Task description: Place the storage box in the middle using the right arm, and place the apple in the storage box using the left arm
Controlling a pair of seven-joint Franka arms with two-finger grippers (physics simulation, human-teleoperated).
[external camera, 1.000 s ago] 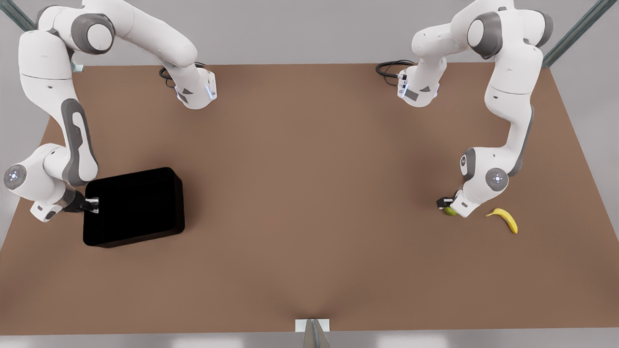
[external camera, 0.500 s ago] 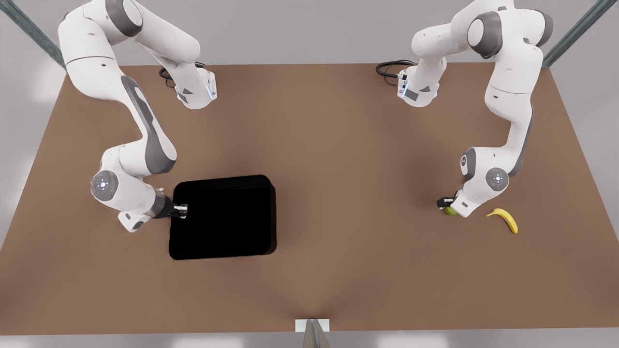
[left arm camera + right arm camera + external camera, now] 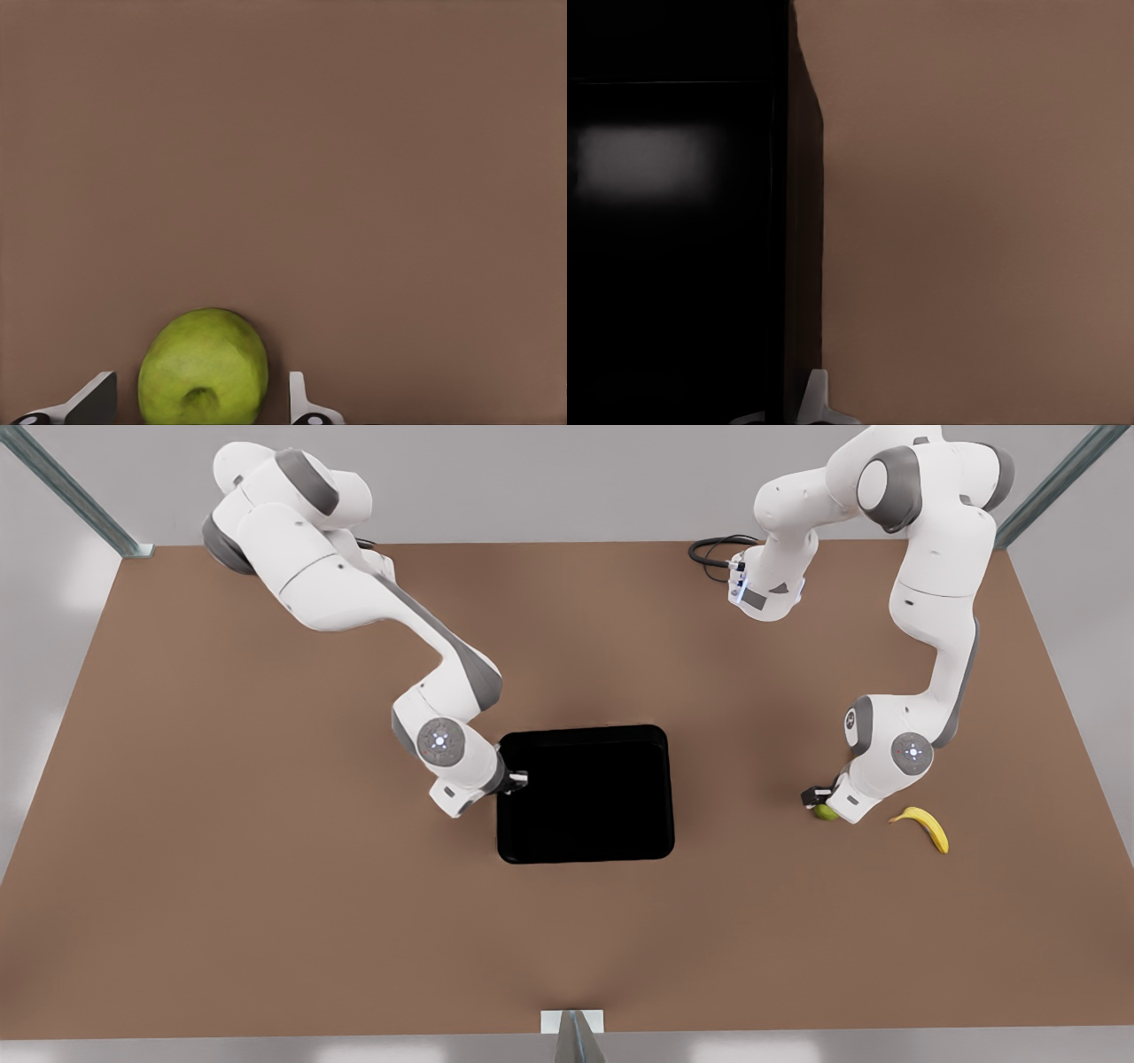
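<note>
I see the right gripper (image 3: 521, 779) clamped on the storage box (image 3: 585, 794) rim, frame centre; left gripper (image 3: 819, 801) released, straddling the apple (image 3: 203, 367), right side.

You see the glossy black, shallow storage box (image 3: 673, 248) with a pale, blurred patch of reflected light on its dark inner surface. Its thin upright side wall runs as a straight dark edge away from the camera, and beyond that wall lies the plain brown desk (image 3: 974, 221), bare and evenly coloured, darkened slightly by a soft shadow close to the wall. At the near end you see one light grey fingertip (image 3: 815, 403) of the right pincer, sitting just outside the box wall and touching it. The pincer's other finger is lost in the blackness of the box.
</note>
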